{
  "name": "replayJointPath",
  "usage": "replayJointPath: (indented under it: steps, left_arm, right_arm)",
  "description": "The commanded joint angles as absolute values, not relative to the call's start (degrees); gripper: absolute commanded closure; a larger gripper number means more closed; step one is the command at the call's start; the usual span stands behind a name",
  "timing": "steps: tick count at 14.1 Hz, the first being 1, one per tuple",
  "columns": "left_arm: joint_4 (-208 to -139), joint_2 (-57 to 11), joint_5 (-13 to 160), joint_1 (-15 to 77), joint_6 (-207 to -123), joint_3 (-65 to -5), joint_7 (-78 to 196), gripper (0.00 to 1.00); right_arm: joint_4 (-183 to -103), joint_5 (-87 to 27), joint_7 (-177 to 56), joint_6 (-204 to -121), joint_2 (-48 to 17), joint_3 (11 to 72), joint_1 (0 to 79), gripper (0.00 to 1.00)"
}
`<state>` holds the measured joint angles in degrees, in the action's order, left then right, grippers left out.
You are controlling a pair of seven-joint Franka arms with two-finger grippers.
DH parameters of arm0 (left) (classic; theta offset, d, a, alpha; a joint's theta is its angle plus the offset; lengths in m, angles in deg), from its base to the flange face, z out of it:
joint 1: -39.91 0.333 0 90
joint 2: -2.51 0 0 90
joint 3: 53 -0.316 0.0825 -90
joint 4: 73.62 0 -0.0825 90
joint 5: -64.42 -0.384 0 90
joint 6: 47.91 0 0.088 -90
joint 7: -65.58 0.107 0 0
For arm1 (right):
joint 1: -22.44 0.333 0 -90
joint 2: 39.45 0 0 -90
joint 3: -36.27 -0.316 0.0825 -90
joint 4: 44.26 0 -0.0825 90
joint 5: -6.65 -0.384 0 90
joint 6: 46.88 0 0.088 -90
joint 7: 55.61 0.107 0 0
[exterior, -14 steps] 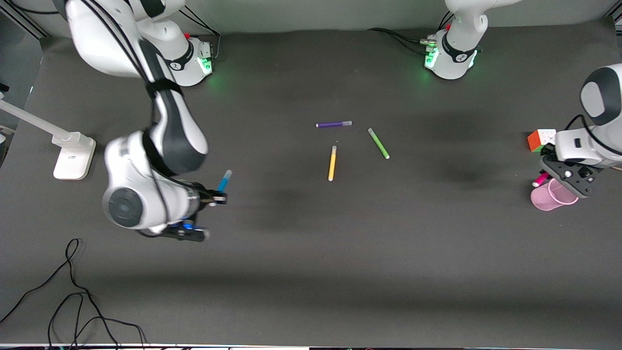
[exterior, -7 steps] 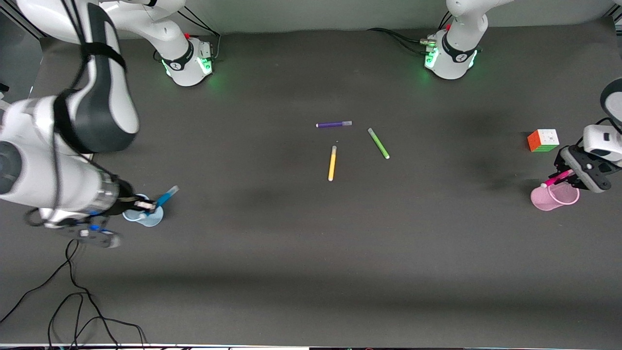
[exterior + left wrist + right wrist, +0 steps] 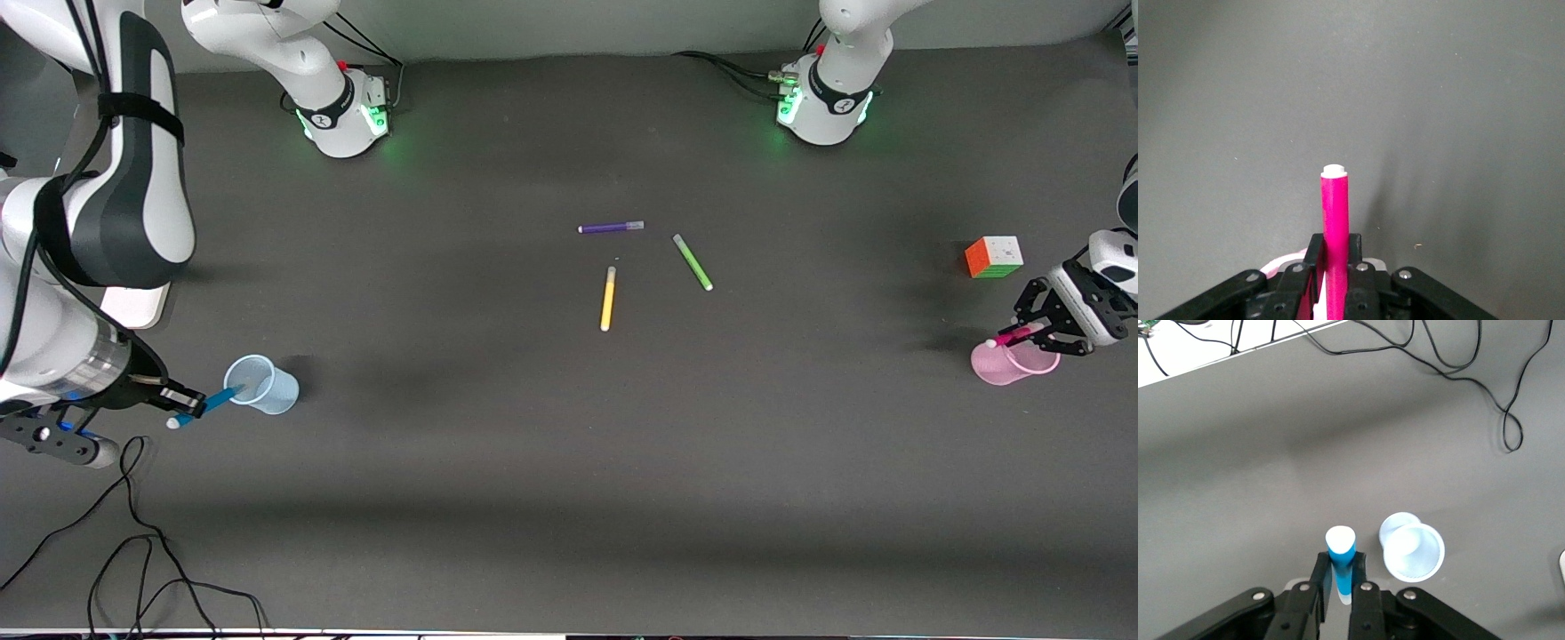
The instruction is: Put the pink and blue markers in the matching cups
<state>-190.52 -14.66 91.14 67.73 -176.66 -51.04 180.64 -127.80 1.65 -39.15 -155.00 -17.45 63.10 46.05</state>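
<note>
**Operator:** Report the work area, largest item first.

**Technician:** The table [image 3: 569,462] carries both cups upright. The blue cup [image 3: 263,384] stands toward the right arm's end; the pink cup [image 3: 1013,363] stands toward the left arm's end, nearer the front camera than the puzzle cube [image 3: 993,256]. Purple [image 3: 611,228], green [image 3: 693,262] and yellow [image 3: 608,299] pens lie mid-table and are not part of the job.

**Operator:** End effector status?

**Technician:** The right gripper [image 3: 182,400] is clamped on the blue marker [image 3: 206,406]. The marker is tilted, its lower end at the blue cup's rim in the front view; in the right wrist view the cup [image 3: 1411,553] sits just beside the marker [image 3: 1340,553], not under it. The left gripper [image 3: 1036,331] is clamped on the pink marker [image 3: 1009,337] over the pink cup's rim.

**Operator:** Current step?

**Technician:** Judged as insertion, both arms. Neither marker is released.

**Operator:** Next move?

**Technician:** Centre each marker's tip over its cup mouth, lower it inside, then separate the fingers. The right side likely needs the larger correction.
</note>
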Motion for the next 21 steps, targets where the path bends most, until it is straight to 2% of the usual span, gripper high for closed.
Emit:
replayJointPath:
  steps: [1, 7, 11, 13, 14, 15, 16, 21]
  left_arm:
    - [-188.14, -16.12, 93.16, 67.95, -175.70, -50.63, 184.22, 1.00]
    - [-184.10, -20.86, 101.15, 69.97, -170.43, -50.63, 192.57, 1.00]
    - [-182.34, -21.22, 100.81, 69.97, -168.76, -50.72, 192.49, 1.00]
    - [-181.03, -21.31, 100.55, 69.97, -167.09, -50.72, 192.49, 0.80]
    - [-180.50, -21.31, 100.55, 69.97, -167.09, -50.72, 192.40, 0.77]
    - [-180.14, -21.31, 100.55, 69.97, -167.00, -50.72, 192.40, 0.45]
    - [-179.88, -21.31, 100.55, 69.97, -166.91, -50.72, 192.58, 0.00]
    - [-179.79, -21.40, 100.46, 69.97, -166.82, -50.80, 192.58, 0.00]
  right_arm:
    - [-136.00, 3.22, -42.77, -160.59, -23.18, 65.36, 47.13, 1.00]
    - [-157.25, 7.44, -42.86, -182.02, -32.06, 65.54, 47.22, 1.00]
    - [-164.74, 7.88, -44.18, -192.75, -32.33, 65.89, 47.13, 1.00]
    - [-168.78, 7.88, -46.10, -198.55, -31.98, 66.59, 47.13, 1.00]
    - [-170.28, 7.88, -47.25, -200.23, -31.81, 66.94, 47.13, 1.00]
    - [-170.73, 7.88, -47.78, -200.60, -31.46, 67.21, 47.13, 1.00]
    - [-170.91, 7.88, -47.87, -200.60, -31.11, 67.21, 47.13, 1.00]
    - [-171.70, 8.32, -47.96, -201.30, -29.35, 67.21, 47.40, 1.00]
